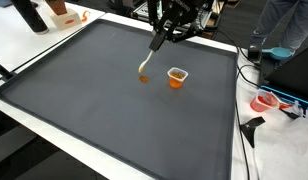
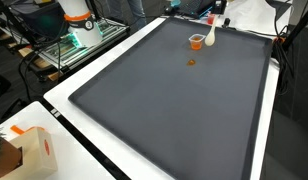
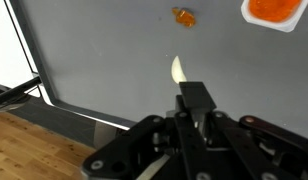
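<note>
Gripper (image 3: 197, 106) pinches a slim white plastic spoon (image 3: 178, 71) at lower centre of the wrist view, over a dark grey mat (image 3: 94, 50). A small orange lump (image 3: 184, 16) lies near the spoon's tip, upper centre, left of a clear orange-filled plastic cup (image 3: 272, 10).

The mat (image 1: 94, 110) is finished in a plain, uniform dark grey. The tabletop (image 1: 34, 48) is seen as a white band along the mat edges. The gripper (image 3: 194, 108) is coloured black throughout. The spoon (image 3: 178, 70) is shown in pale cream-white. The cup (image 1: 176, 77) near the far mat edge is translucent white, and its contents are bright orange. The morsel (image 1: 145, 79) on the mat is coloured orange-brown. The floor (image 3: 34, 150), seen beyond the tabletop edge in the wrist view, is marked by a warm brown wood grain.
</note>
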You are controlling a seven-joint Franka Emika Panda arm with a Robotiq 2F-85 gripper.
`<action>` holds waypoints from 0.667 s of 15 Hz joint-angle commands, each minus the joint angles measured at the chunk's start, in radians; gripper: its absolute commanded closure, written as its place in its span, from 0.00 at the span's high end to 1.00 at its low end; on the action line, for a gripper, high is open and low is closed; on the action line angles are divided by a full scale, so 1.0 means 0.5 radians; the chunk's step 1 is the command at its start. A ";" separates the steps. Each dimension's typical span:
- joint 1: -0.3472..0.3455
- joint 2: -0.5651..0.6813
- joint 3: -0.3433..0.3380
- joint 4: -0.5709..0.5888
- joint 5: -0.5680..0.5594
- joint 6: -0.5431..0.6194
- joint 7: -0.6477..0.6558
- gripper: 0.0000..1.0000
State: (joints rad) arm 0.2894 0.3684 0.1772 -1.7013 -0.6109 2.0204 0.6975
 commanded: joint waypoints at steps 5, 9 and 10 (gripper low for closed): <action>-0.089 -0.344 -0.052 -0.315 0.487 0.234 -0.304 0.03; -0.122 -0.474 -0.059 -0.443 0.661 0.317 -0.434 0.03; -0.130 -0.505 -0.058 -0.477 0.697 0.337 -0.463 0.03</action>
State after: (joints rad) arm 0.2400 0.1911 0.1501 -1.8467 -0.3321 2.1384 0.5208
